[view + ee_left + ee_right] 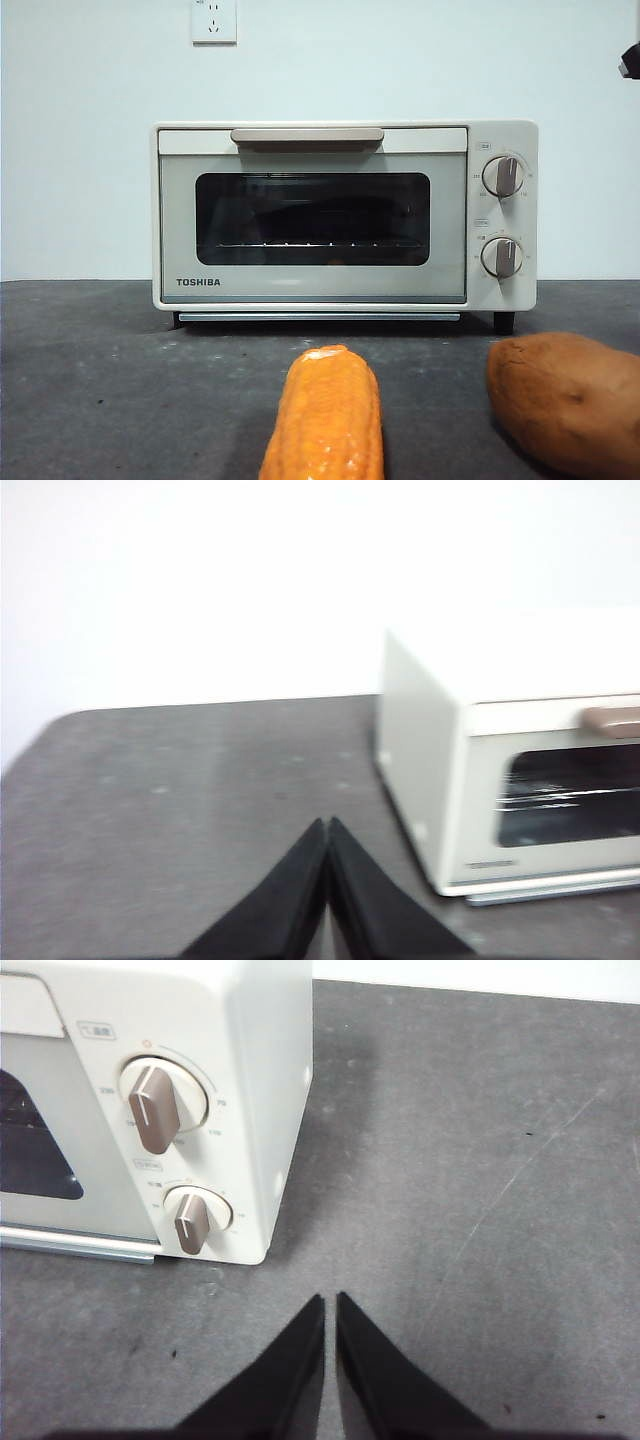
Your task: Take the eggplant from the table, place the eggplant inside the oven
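The left tool [327, 825] has its two black jaws pressed together at the tips, holding nothing; it hangs over bare tabletop [180, 780] off the oven's [520, 780] plain side wall, touching neither. The right tool [329, 1300] is likewise all but closed, only a thin slit between its jaw tips, and it grips nothing. It hovers above the tabletop just in front of the oven's knob-side corner, clear of the casing. In the front view a black tip [630, 60] shows above and beyond the oven's knob side; which arm it belongs to cannot be told.

The oven stands on the tabletop with its door shut, the beige bar handle [307, 135] across the top of the door and the two knobs [503, 176] stacked one above the other beside the window. Through the dark glass a wire rack is visible; a dim dark shape above it may be the eggplant, but the glass is too dark to tell.

In front of the oven lie an orange corn cob [325, 415], before the middle of the door, and a brown sweet potato [565, 400], before the knobs; the two are apart. The tabletop is dark grey, matte and mottled, with faint scratches. Behind the oven is a plain white wall with a wall socket [214, 20] above it.
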Motion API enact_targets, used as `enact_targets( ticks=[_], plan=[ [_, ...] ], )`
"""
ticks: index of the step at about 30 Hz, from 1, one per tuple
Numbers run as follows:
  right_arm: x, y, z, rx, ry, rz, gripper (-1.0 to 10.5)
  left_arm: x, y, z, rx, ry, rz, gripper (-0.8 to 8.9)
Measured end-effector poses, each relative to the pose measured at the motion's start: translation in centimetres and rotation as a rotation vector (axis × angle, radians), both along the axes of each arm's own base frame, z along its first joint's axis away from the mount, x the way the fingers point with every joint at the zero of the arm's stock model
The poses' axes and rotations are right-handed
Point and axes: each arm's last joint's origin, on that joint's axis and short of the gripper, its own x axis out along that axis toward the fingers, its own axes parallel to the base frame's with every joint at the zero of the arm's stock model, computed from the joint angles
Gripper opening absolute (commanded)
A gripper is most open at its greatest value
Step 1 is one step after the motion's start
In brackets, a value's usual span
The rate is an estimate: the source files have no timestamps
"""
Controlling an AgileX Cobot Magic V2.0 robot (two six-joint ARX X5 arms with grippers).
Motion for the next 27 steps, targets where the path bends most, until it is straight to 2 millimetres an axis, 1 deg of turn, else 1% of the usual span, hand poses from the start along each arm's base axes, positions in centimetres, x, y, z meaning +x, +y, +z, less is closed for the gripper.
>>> enact_targets(
  ticks=[6,10,14,27],
  plan=[
    [0.0,0.0,0.0,0.0,0.0,0.0,0.0,0.3,0.6,-4.0,0.004,-0.032,0.077,0.06],
    [0.0,0.0,0.0,0.0,0.0,0.0,0.0,0.7,0.7,-7.2,0.0,0.026,0.09,0.06],
    [0.0,0.0,0.0,0.0,0.0,-0.001,0.0,1.2,0.7,-9.7,-0.025,0.11,0.091,0.06],
    [0.0,0.0,0.0,0.0,0.0,-0.001,0.0,1.2,0.7,-10.0,-0.048,0.133,0.092,0.06]
  ],
)
